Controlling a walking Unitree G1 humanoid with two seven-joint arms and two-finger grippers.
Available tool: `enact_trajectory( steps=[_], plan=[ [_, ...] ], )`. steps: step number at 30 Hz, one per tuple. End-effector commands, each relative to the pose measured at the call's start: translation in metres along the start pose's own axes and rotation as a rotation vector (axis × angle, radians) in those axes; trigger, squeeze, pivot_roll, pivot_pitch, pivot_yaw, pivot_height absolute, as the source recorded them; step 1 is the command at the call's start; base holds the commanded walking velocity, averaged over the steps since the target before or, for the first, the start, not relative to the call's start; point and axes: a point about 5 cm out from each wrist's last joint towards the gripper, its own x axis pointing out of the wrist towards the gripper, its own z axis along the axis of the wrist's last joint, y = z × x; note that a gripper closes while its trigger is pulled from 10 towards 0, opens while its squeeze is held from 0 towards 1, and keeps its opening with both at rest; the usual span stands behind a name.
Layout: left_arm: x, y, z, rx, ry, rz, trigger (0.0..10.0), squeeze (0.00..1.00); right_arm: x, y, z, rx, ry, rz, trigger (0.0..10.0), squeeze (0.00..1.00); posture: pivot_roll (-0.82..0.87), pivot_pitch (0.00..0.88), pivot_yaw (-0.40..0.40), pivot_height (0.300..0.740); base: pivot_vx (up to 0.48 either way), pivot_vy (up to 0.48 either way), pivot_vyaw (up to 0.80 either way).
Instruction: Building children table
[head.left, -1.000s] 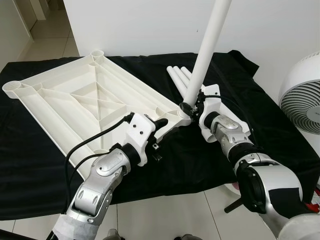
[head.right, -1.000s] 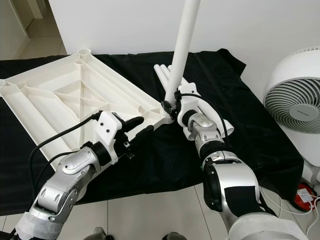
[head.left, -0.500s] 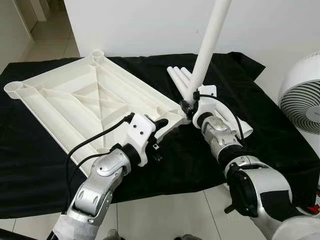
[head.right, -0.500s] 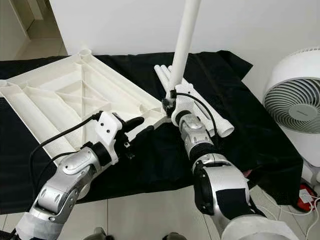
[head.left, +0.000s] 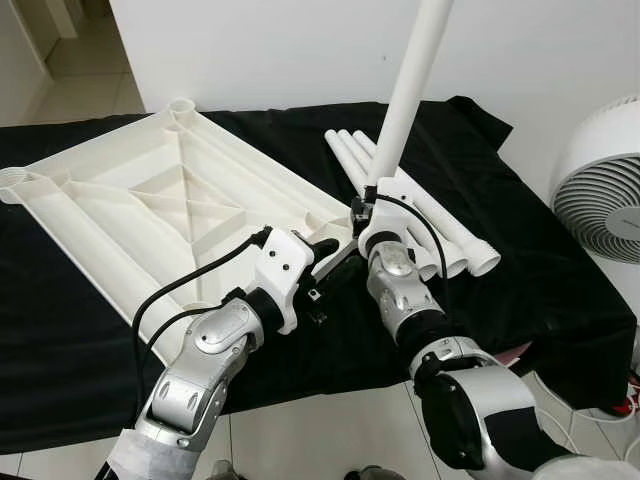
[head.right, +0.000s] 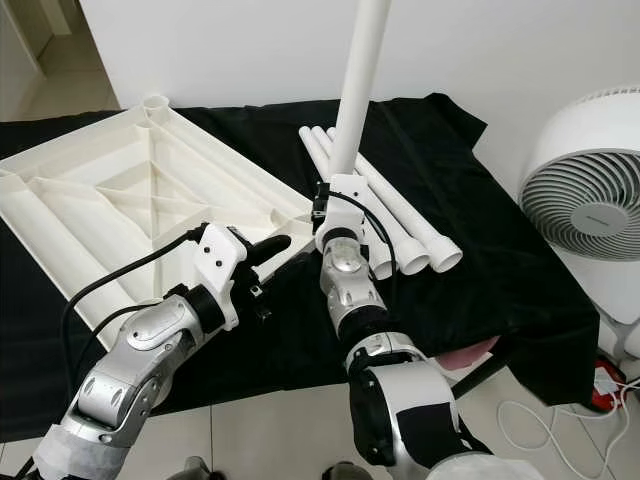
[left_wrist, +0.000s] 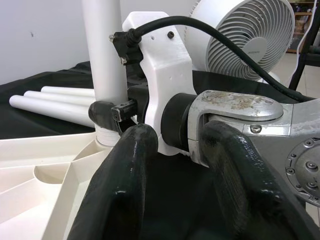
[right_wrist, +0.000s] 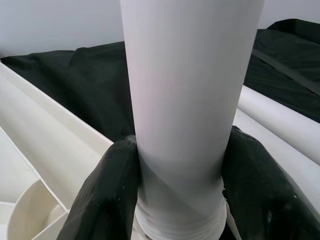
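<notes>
Now right gripper (right_wrist: 177, 195) clamping upright white plastic leg tube (head.left: 408, 95) at corner socket of upturned ribbed white tabletop (head.left: 150, 215); left gripper (head.left: 335, 262), fingers parted (empty), hovering near edge. Keeping tube plumb while threading in.

Both head views looked forward and down from above, well back, sharing the upturned white tabletop (head.left: 170, 200), the upright leg (head.left: 405, 95) and the fan (head.right: 590, 205). The left wrist view sat very near, facing past its jaws toward that leg. The right wrist view pressed close, the leg between its jaws.
</notes>
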Motion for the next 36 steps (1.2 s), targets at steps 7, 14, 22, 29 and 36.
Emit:
enact_trajectory(
  steps=[7,14,22,29,36],
  plan=[
    [0.001,-0.002,-0.004,-0.007,0.012,0.009,10.0,0.0,-0.003,-0.006,-0.007,0.008,0.03,-0.02,10.0,1.0,-0.05,0.057,-0.005,0.74,0.0,0.0,0.0],
    [0.002,0.0,-0.003,-0.005,0.012,0.013,10.0,0.0,-0.004,-0.017,-0.001,0.037,-0.016,-0.003,10.0,1.0,-0.06,0.061,0.001,0.74,0.0,0.0,0.0],
    [0.004,0.0,-0.005,-0.002,0.021,0.009,10.0,0.0,-0.005,-0.026,-0.002,0.058,-0.013,0.038,10.0,1.0,-0.06,0.061,0.002,0.74,0.0,0.0,0.0],
    [0.016,0.003,-0.01,0.03,0.062,0.017,10.0,0.0,-0.018,-0.028,-0.013,0.014,0.013,0.188,10.0,0.0,-0.07,0.062,0.008,0.74,0.0,0.0,0.0],
    [0.023,0.006,-0.011,0.047,0.078,0.031,10.0,0.0,-0.019,-0.034,-0.007,-0.024,-0.019,0.219,10.0,0.0,-0.07,0.064,0.01,0.74,0.0,0.0,0.0]
  ],
)
